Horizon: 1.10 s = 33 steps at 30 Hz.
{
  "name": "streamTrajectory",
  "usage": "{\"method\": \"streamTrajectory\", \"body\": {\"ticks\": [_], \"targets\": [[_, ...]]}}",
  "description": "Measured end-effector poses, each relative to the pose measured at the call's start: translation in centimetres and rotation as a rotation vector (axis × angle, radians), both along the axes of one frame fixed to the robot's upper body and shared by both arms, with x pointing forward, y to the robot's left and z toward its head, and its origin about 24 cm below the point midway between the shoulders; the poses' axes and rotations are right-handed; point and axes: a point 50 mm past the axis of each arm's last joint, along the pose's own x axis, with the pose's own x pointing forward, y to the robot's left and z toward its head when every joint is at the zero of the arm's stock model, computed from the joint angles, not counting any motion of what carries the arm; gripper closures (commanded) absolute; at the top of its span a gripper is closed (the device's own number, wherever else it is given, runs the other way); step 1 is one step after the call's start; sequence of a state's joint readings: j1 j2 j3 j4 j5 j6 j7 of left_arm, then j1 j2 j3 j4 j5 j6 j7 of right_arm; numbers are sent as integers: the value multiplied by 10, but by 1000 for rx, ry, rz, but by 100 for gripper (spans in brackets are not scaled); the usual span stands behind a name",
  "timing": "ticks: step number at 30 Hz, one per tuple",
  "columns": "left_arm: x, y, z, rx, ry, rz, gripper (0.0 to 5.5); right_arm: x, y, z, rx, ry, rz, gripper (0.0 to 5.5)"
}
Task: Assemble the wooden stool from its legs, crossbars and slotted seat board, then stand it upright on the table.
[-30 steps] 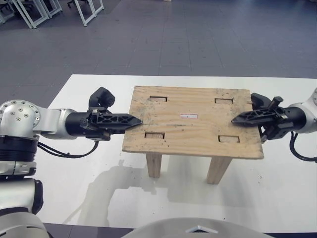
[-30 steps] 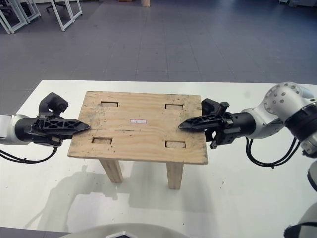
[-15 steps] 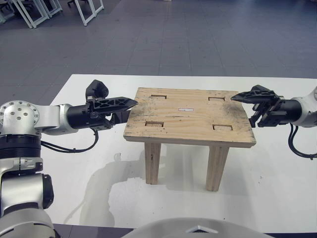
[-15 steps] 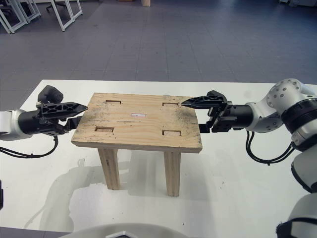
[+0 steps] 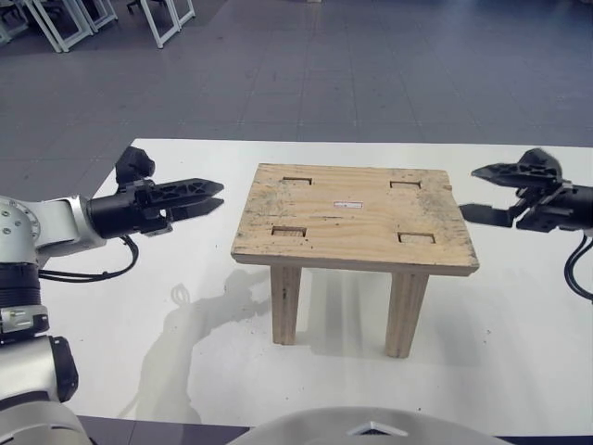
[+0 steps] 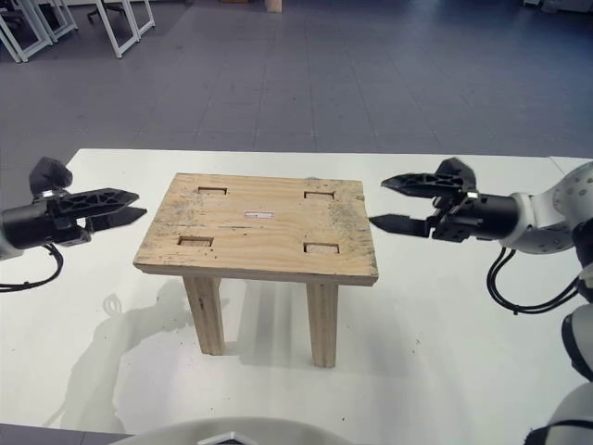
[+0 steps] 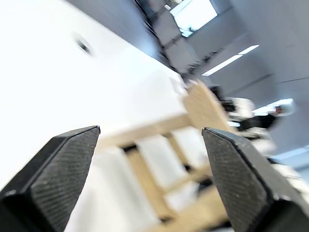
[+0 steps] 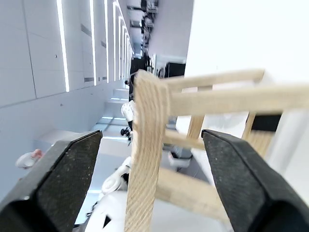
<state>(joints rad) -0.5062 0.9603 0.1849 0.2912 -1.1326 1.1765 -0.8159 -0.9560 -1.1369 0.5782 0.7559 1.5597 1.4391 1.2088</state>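
Right claw [image 8: 151,131], own camera. Its two dark, textured fingers [image 8: 63,179] are spread wide and frame the wooden stool [image 8: 193,104], which is seen from the side beyond the gap. The seat board [image 8: 147,159] appears edge-on nearest the camera. The legs [image 8: 231,99] extend away from it over the white bench [image 8: 251,34], joined by a crossbar [image 8: 195,126].

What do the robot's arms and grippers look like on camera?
Both arms are silver-grey, built of smooth cylindrical segments with rounded joints: the left arm and the right arm match. Each ends in a black gripper, the left gripper and the right gripper, with two long tapered fingers whose pads are finely textured. A black cable loops beneath each forearm.
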Motion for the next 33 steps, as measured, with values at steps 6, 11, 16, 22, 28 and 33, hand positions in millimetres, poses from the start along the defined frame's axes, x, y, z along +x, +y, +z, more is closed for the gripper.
{"method": "streamTrajectory", "body": {"ticks": [6, 11, 16, 22, 28, 33], "targets": [[28, -10, -13, 165, -250, 339, 159, 29, -2, 2, -11, -379, -270, 170], [45, -39, -37, 188, -319, 479, 159, 65, 18, -39, -548, -623, -591, 170], [47, -68, -89, 225, -347, 701, 159, 64, 68, -112, -944, -759, -783, 170], [48, -99, -90, 322, -429, 670, 159, 58, 99, -119, -947, -793, -861, 170], [48, -104, -90, 347, -449, 661, 159, 57, 106, -122, -1023, -830, -865, 170], [48, -107, -90, 368, -458, 672, 159, 57, 111, -125, -1034, -833, -860, 170]]}}
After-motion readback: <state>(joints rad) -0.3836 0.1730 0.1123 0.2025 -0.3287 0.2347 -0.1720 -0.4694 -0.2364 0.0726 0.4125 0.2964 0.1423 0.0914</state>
